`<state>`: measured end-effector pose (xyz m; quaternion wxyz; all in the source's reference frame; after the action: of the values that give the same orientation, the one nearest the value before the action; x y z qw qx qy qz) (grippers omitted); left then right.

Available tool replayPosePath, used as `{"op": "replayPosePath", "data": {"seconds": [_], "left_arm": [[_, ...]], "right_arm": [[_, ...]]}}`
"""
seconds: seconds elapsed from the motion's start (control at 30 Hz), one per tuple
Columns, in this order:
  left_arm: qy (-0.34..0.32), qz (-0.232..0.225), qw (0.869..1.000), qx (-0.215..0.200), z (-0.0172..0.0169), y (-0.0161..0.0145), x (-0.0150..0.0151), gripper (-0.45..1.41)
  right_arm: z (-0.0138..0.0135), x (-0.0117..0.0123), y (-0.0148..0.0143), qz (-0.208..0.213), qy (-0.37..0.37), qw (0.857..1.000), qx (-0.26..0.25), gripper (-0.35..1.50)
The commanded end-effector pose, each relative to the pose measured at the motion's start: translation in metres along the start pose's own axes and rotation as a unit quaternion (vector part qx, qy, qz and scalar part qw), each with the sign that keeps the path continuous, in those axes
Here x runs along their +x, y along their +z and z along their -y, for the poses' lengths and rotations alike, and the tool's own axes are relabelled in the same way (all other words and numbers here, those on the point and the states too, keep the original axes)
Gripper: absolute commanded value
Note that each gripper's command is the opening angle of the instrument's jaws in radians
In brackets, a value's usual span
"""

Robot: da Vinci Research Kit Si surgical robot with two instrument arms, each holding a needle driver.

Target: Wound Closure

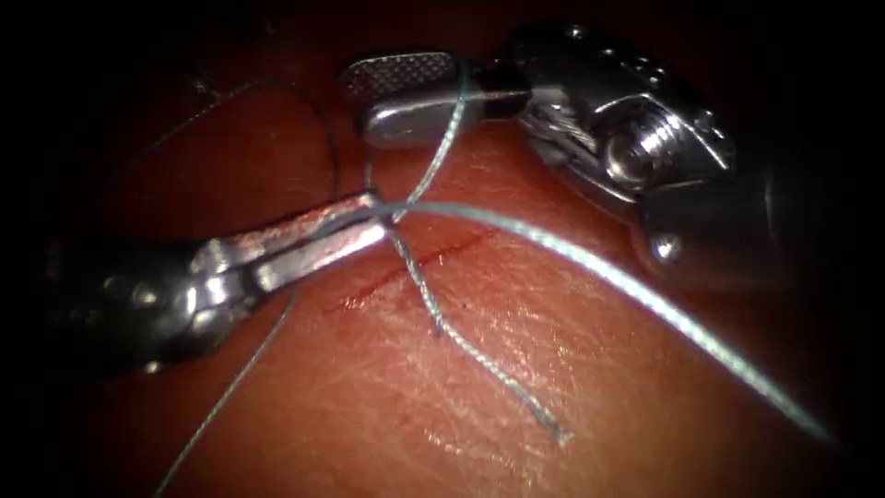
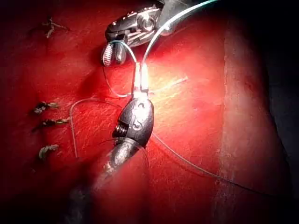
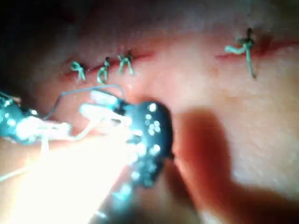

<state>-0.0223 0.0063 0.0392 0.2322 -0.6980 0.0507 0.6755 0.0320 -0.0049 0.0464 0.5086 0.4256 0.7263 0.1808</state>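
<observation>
The tissue (image 1: pixel 572 369) is lying bare and open below both tools. The right tool (image 1: pixel 406 97) is hovering above the cut (image 1: pixel 419 267), jaws spread, thread (image 1: pixel 645 295) crossing between them. The left tool (image 1: pixel 346 235) is pinching that thread just above the cut, its frayed end (image 1: pixel 553 429) trailing below.

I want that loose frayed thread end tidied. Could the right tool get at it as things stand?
Probably yes. The right tool hangs with jaws open beyond the cut, thread draped across them. The frayed end lies bare on the tissue; the taut strand from the left tool crosses between.
</observation>
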Motion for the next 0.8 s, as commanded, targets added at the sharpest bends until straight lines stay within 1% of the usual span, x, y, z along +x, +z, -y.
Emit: {"op": "replayPosePath", "data": {"seconds": [0.03, 0.1, 0.2, 0.37, 0.5, 0.57, 0.63, 0.7, 0.77, 0.8], "left_arm": [[-0.002, -0.005, 1.0, 0.003, -0.0002, 0.0001, -0.0009, -0.45], [-0.002, -0.006, 1.0, 0.005, 0.0001, -0.0001, -0.001, -0.45], [-0.002, -0.005, 1.0, 0.011, 0.0009, -0.0006, -0.0019, -0.45], [-0.003, -0.005, 1.0, 0.015, 0.0014, -0.0006, -0.0026, -0.45], [-0.002, -0.004, 1.0, 0.016, 0.0017, -0.0006, -0.0029, -0.45], [-0.002, -0.004, 1.0, 0.016, 0.0019, -0.0006, -0.0031, -0.45], [-0.002, -0.004, 1.0, 0.018, 0.0019, -0.0007, -0.0032, -0.45], [-0.002, -0.004, 1.0, 0.018, 0.002, -0.0008, -0.0032, -0.45], [-0.002, -0.004, 1.0, 0.019, 0.002, -0.0008, -0.0032, -0.45], [-0.002, -0.004, 1.0, 0.019, 0.002, -0.0009, -0.0031, -0.45]], "right_arm": [[0.0, -0.0007, 0.0003, -0.009, 0.003, 1.0, -0.007, -0.01], [0.0004, -0.0006, 0.0001, -0.014, 0.006, 1.0, -0.013, -0.03], [0.001, -0.0007, 0.0, -0.012, 0.013, 1.0, -0.011, -0.08], [0.0019, -0.001, 0.0008, -0.002, -0.004, 1.0, 0.003, -0.1], [0.0021, -0.001, 0.001, 0.001, -0.023, 1.0, 0.01, -0.1], [0.0021, -0.001, 0.001, 0.0, -0.037, 0.999, 0.012, -0.03], [0.0021, -0.001, 0.0009, 0.014, -0.046, 0.999, 0.026, 0.05], [0.0019, -0.0009, 0.0007, 0.036, -0.052, 0.997, 0.047, 0.26], [0.0018, -0.0009, 0.0004, 0.06, -0.055, 0.994, 0.068, 0.57], [0.0017, -0.0008, 0.0003, 0.07, -0.054, 0.993, 0.077, 0.68]]}}
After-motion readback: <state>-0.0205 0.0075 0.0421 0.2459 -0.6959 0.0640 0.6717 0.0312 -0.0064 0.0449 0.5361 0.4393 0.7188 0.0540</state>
